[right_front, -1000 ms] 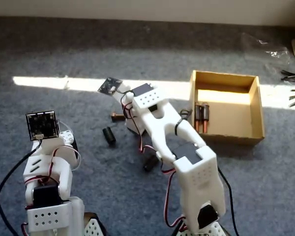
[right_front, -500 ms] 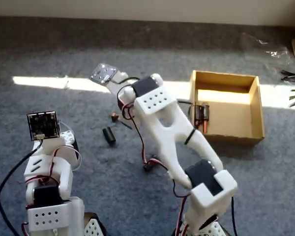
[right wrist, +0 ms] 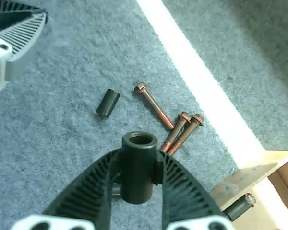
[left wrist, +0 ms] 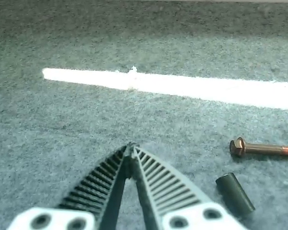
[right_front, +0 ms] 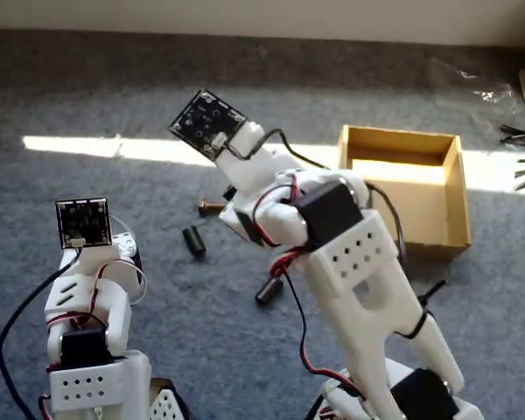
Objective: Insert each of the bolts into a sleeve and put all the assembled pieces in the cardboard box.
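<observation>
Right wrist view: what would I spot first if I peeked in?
Probably the black sleeve pinched in the right tool, its open end facing the camera. Beyond it, three copper bolts lie on the grey carpet with a loose sleeve beside them. In the high view, a bright strip of sunlight runs across to the cardboard box.

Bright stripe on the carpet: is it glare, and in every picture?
Sunlight, likely. High view: the stripe crosses the carpet and reaches into the cardboard box; left wrist view: it is pure white; right wrist view: it runs beside the bolts.
</observation>
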`<move>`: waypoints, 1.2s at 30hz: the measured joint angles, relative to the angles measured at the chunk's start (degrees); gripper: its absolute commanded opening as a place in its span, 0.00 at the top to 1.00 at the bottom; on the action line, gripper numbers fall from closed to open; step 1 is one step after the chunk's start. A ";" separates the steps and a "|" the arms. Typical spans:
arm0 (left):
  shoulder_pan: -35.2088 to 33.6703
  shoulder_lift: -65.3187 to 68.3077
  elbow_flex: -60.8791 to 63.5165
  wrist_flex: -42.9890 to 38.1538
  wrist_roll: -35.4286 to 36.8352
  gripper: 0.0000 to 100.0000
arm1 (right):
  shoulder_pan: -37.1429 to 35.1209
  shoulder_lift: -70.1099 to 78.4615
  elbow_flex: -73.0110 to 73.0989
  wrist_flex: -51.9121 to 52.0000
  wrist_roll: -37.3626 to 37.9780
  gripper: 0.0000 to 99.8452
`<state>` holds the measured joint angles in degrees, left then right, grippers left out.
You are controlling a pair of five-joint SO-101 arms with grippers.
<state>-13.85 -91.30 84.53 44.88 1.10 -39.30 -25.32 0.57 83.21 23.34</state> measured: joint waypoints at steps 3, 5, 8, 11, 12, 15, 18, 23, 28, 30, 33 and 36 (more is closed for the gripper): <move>0.18 0.00 0.00 0.00 -0.26 0.99 | 0.00 -5.10 4.31 0.00 -0.53 1.00; 0.18 0.00 0.00 0.00 -0.26 0.99 | 0.00 -8.53 7.21 0.00 -0.70 1.00; 0.18 0.00 0.53 0.00 -0.26 0.99 | 0.00 -13.89 12.22 -0.09 -0.88 1.00; 2.55 0.00 0.53 0.00 -0.26 0.99 | 0.00 -20.22 17.93 -2.64 -1.85 1.00; 3.34 0.00 0.53 0.00 -0.26 0.99 | 0.00 -22.42 20.04 -3.69 -2.99 1.00; 4.31 0.00 0.62 0.00 -1.05 0.99 | 0.00 -28.04 25.76 -6.07 -5.45 1.00; 4.48 0.00 0.97 -1.05 -3.52 0.99 | 0.00 -32.26 29.63 -7.12 -6.07 1.00; 4.48 0.00 0.97 -2.29 -3.96 0.99 | 5.89 -35.78 31.47 -7.47 -9.23 1.00; 5.45 0.09 0.26 -2.29 -3.96 0.99 | 12.04 -37.71 36.48 -9.58 -13.89 1.00; 7.03 0.09 -1.58 -0.97 -3.87 0.99 | 13.63 -38.95 40.18 -11.87 -15.74 1.00; 8.97 0.09 -5.19 2.37 -2.37 0.99 | 16.00 -41.23 46.24 -15.47 -17.23 1.00; 9.32 0.09 -7.21 3.52 -2.11 0.99 | 18.55 -44.13 51.52 -18.73 -17.67 1.00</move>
<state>-4.53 -91.21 77.32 48.40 -1.01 -20.75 -69.45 52.09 64.48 5.67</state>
